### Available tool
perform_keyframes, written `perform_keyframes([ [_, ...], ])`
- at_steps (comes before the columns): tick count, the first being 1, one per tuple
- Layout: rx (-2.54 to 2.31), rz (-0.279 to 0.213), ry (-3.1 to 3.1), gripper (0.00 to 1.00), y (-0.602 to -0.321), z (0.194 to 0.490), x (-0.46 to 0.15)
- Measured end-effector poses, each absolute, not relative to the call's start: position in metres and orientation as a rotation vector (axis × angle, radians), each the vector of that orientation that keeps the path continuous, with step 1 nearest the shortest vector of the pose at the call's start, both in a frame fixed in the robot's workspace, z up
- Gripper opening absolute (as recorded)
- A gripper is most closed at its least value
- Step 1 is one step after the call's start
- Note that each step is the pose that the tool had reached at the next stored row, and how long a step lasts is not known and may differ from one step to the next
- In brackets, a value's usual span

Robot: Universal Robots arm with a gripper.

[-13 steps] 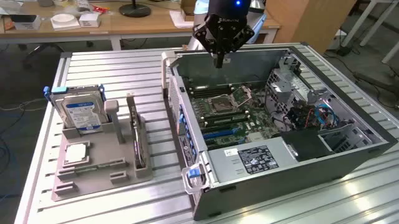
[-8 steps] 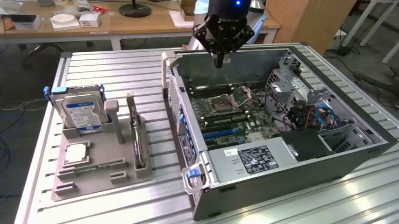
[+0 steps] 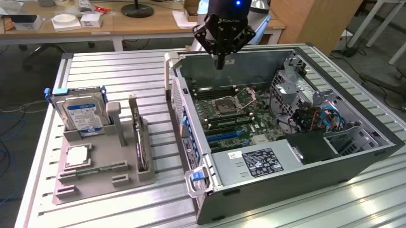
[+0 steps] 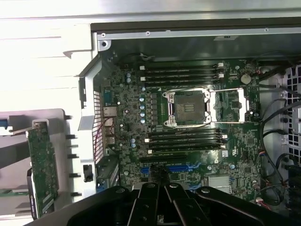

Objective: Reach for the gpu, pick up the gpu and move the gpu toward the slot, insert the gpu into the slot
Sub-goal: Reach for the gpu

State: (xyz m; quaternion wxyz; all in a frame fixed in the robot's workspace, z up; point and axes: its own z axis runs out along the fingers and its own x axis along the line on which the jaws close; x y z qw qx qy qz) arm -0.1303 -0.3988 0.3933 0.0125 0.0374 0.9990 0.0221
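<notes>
Slatted metal table (image 3: pixel 114 71): sound, glare on its near corner at the exterior view's right. Behind it, a wooden desk (image 3: pixel 127 27) carrying white boxes (image 3: pixel 66 21) and a round black base (image 3: pixel 138 9) (upper part cropped). Wooden panel (image 3: pixel 317 21) alongside. Floor (image 3: pixel 32 80) dark.

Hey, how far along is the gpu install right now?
Nothing looks done yet. The gpu stands in the grey holder beside the case. The gripper hangs empty above the motherboard, apart from the card. Pickup and insertion remain.
</notes>
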Motion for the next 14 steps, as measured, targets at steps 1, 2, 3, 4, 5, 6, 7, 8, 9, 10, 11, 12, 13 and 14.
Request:
perform_keyframes([
  [1, 0.117, 0.069, 3.114, 0.1, -0.399, 0.393, -0.132],
  [2, 0.116, 0.069, 3.114, 0.1, -0.399, 0.393, -0.133],
  [3, 0.117, 0.069, 3.114, 0.1, -0.399, 0.393, -0.134],
  [4, 0.117, 0.069, 3.114, 0.1, -0.399, 0.393, -0.135],
  [5, 0.117, 0.069, 3.114, 0.1, -0.399, 0.393, -0.136],
  [6, 0.117, 0.069, 3.114, 0.1, -0.399, 0.393, -0.137],
  [7, 0.117, 0.069, 3.114, 0.1, -0.399, 0.393, -0.138],
  [8, 0.117, 0.069, 3.114, 0.1, -0.399, 0.393, -0.139],
  [9, 0.117, 0.069, 3.114, 0.1, -0.399, 0.393, -0.14],
  [10, 0.117, 0.069, 3.114, 0.1, -0.399, 0.393, -0.141],
  [11, 0.117, 0.069, 3.114, 0.1, -0.399, 0.393, -0.142],
  [12, 0.117, 0.069, 3.114, 0.1, -0.399, 0.393, -0.143],
  [13, 0.117, 0.069, 3.114, 0.1, -0.399, 0.393, -0.145],
  [14, 0.117, 0.069, 3.114, 0.1, -0.399, 0.393, -0.145],
])
